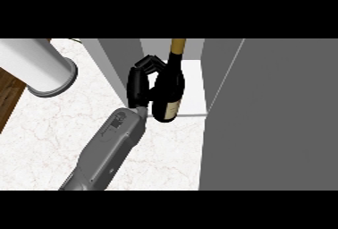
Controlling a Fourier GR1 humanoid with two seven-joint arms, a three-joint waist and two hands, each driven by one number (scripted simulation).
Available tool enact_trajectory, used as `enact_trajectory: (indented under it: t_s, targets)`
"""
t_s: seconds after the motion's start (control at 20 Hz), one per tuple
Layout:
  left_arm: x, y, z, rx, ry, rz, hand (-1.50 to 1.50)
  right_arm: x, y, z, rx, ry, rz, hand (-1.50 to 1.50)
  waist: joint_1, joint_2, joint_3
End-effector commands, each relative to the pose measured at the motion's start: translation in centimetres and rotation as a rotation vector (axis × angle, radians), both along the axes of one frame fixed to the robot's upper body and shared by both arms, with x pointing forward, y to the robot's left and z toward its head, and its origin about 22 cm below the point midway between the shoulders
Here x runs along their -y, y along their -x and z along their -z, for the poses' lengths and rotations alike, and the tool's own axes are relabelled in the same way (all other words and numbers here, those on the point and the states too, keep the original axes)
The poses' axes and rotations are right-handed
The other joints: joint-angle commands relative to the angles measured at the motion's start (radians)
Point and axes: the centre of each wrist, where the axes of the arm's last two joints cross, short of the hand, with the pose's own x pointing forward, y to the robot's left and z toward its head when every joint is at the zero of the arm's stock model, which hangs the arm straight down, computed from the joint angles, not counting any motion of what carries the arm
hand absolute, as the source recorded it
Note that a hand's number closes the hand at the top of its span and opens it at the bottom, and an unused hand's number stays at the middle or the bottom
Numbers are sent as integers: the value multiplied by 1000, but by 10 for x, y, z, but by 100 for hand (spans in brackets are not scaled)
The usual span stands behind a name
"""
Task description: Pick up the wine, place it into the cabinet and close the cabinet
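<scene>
Fingers (146, 62) of the one hand (137, 85) in view curl round the wine bottle (168, 87), gripping its dark body from the left side, so the hand is grasping the wine; which arm this is I cannot tell for certain, though it enters from the lower left and reads as the left one. No second hand shows anywhere

Held this way, the bottle sits at the mouth of the cabinet (191, 80), its base over the front lip of the white shelf and its gold-capped neck pointing deeper inside. My worry is that letting go now would leave the base only partly on the shelf, so the bottle could tip back out onto the marble counter (46, 143). Its shoulder also lies near the cabinet's left wall (112, 58), and the knuckles seem just beside that wall, so a push inward might scrape or jam there

To the right, the large grey cabinet door (277, 116) stands open and fills that side; the forearm must clear the opening before it swings. A white cylinder (40, 67) stands well apart at upper left, out of the way
</scene>
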Motion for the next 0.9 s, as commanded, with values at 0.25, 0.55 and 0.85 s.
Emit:
enact_trajectory:
  t_s: [0.25,0.55,0.85]
  targets:
    - [-1,-25,3,-28,-18,-39,150,2,30,-18,49,-10,-53,-150,-9,1,0]
    - [-2,-42,-2,57,-94,-98,150,2,25,-5,46,-28,-53,-150,-25,7,0]
    - [-12,-56,-11,79,-114,-124,150,-8,5,-6,59,-19,-44,-150,-10,7,0]
